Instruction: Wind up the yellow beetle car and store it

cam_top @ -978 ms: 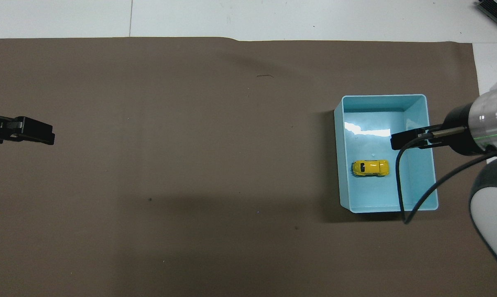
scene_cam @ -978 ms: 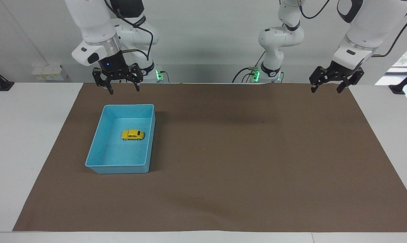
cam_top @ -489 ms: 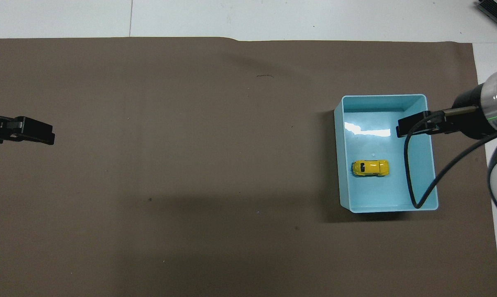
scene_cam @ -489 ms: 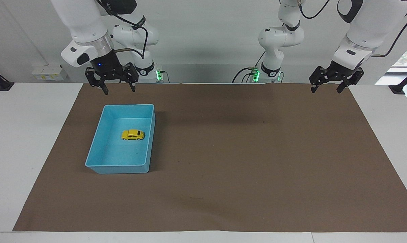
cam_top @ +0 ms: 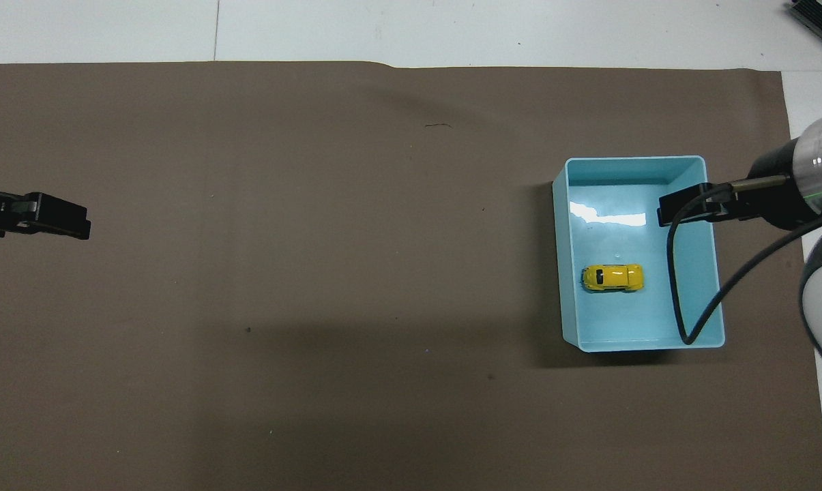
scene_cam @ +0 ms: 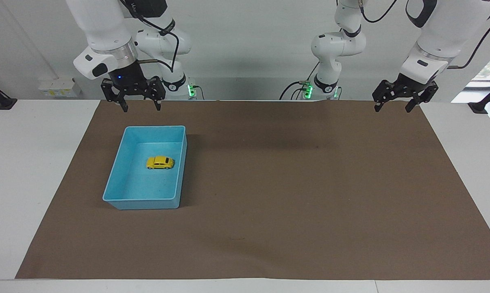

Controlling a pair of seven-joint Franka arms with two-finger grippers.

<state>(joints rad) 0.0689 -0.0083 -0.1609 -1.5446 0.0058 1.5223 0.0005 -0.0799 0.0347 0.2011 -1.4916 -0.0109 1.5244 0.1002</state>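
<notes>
The yellow beetle car [scene_cam: 160, 162] sits on its wheels on the floor of the blue bin [scene_cam: 155, 127], and nothing touches it. It also shows in the overhead view [cam_top: 612, 277], inside the bin [cam_top: 632, 161]. My right gripper [scene_cam: 142, 108] is open and empty. It hangs in the air over the side of the bin toward the right arm's end of the table [cam_top: 664, 211]. My left gripper [scene_cam: 392, 109] is open and empty, and it waits raised over the mat's edge at the left arm's end [cam_top: 83, 228].
A brown mat [scene_cam: 293, 191] covers most of the white table [scene_cam: 29, 171]. The bin stands on it toward the right arm's end. A black cable [cam_top: 677, 286] hangs from the right wrist over the bin.
My right gripper has risen a little and drawn back toward the right arm's end of the table. The car and bin have not moved. The left arm has not moved.
</notes>
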